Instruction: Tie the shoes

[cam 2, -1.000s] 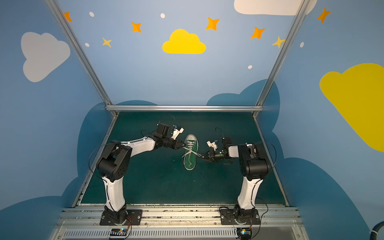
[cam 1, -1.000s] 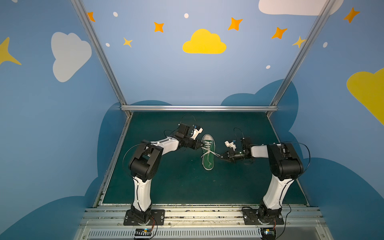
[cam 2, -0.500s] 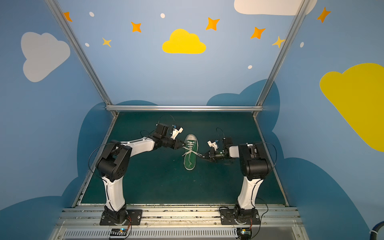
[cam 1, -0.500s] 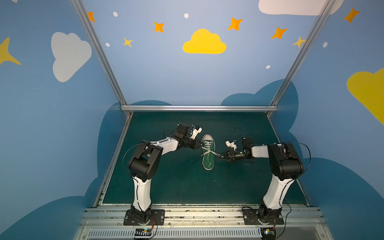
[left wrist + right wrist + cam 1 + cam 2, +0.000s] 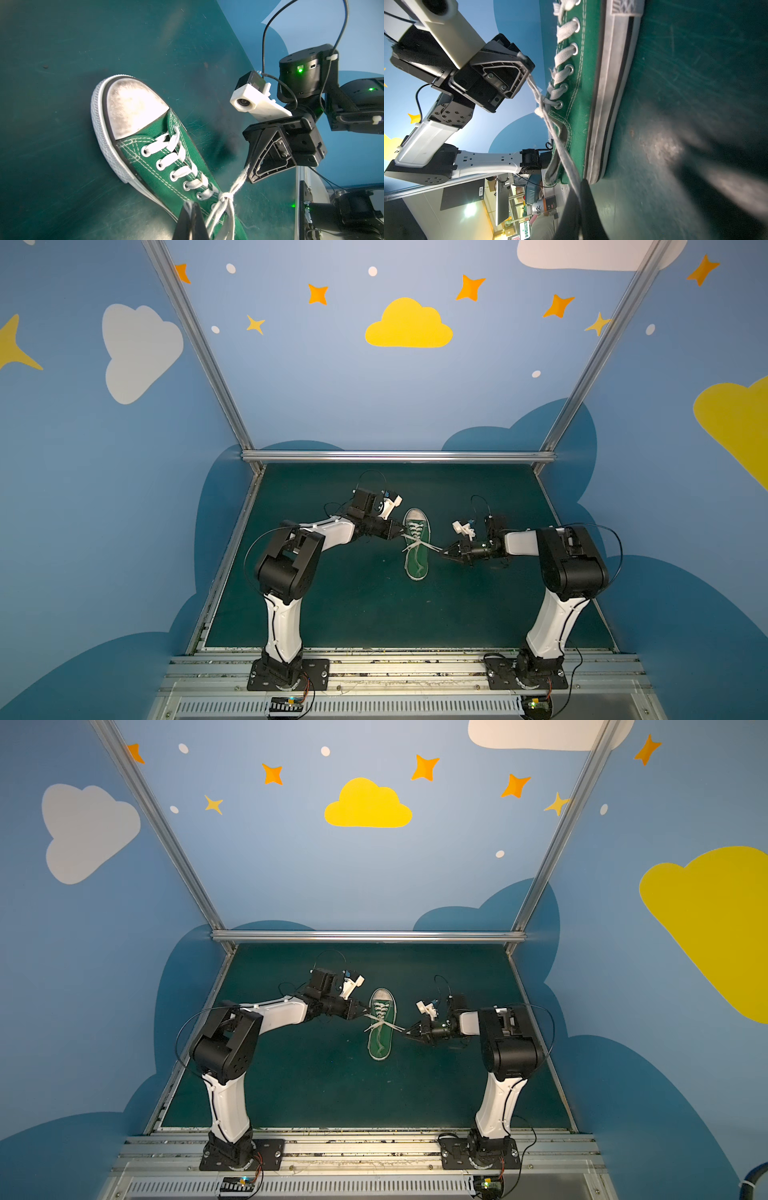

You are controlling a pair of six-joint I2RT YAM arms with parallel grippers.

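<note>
Left gripper (image 5: 401,534) and right gripper (image 5: 442,552) are each clamped tight on one loop of the white laces (image 5: 417,545), on either side of the green sneaker (image 5: 417,568).

The green sneaker lies flat on its sole on the dark mat (image 5: 332,614), with its white toe cap (image 5: 133,108) pointing away from the arm bases. The left gripper sits just beside the sneaker's left edge, level with the eyelets. The right gripper sits just off its right edge, a little nearer the heel. From each closed tip a loop runs taut to a small knot (image 5: 225,196) by the eyelets nearest the ankle opening. In both top views the strands cross there like an X. Further strands trail from the knot toward the heel opening and look slack, though the wrist views cut them off.
</note>
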